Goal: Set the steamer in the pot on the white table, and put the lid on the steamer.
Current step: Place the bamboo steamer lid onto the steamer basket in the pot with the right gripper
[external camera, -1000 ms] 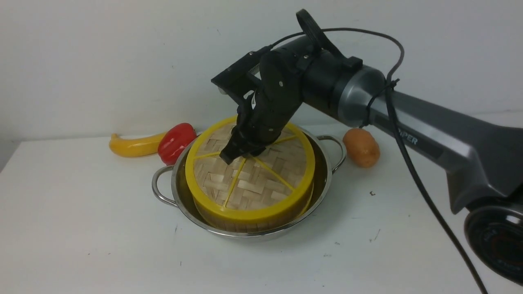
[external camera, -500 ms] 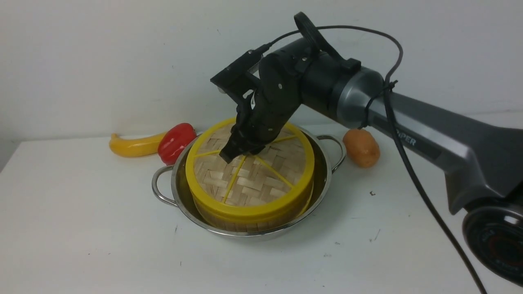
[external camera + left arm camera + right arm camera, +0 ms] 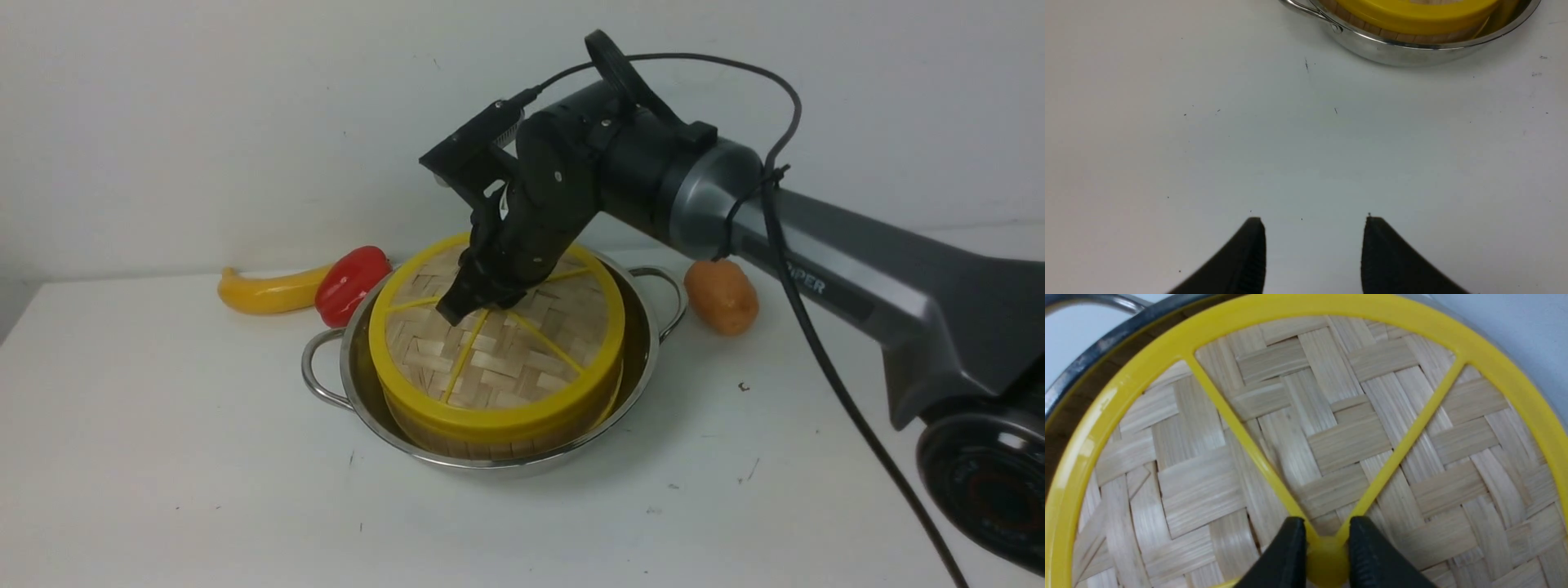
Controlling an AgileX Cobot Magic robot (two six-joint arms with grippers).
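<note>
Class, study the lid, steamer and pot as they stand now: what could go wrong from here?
1. The right gripper pinches the lid's centre knob. If the arm rises before the jaws part fully, the lid could lift or slide off the steamer.
2. The steamer sits in the pot, and a sideways tug might shift it.
3. The potato lies beneath the right arm; a low retreat might knock it.

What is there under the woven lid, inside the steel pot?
Under the lid, the steamer shows only its slatted wall, standing in the pot. Its inside is hidden by the lid, so whether it holds anything cannot be seen.
</note>
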